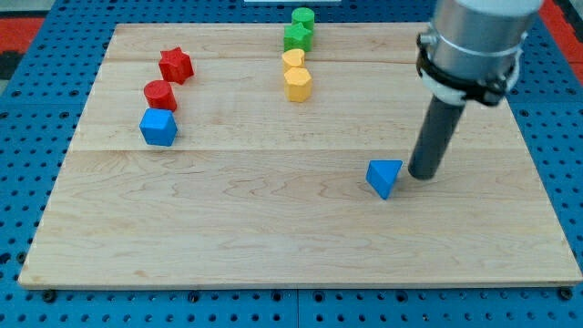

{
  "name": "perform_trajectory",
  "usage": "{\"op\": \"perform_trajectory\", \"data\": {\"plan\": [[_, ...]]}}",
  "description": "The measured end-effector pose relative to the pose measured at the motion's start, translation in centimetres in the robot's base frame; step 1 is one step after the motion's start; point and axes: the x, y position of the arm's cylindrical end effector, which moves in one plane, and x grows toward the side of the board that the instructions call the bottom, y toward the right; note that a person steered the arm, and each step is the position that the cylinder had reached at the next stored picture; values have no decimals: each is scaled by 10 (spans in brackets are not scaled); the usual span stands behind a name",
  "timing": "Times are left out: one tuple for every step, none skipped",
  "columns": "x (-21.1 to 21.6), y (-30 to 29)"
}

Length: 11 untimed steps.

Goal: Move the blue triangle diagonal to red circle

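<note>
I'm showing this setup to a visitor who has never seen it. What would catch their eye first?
Probably the dark rod coming down from the view's top right, my tip resting just right of the blue triangle. Next, the red circle far left, between a red star and a blue cube.

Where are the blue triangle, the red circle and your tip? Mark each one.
blue triangle (384, 176), camera view, on its top face.
red circle (159, 93), camera view, on its top face.
my tip (423, 174), camera view, the rod's very end, just right of the blue triangle.
</note>
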Motion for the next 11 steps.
{"op": "perform_trajectory", "data": {"plan": [[20, -42], [15, -64], [11, -29], [1, -27], [-12, -48], [-25, -69], [-32, -129], [-32, -212], [-41, -195], [-64, -187], [-62, -254]]}}
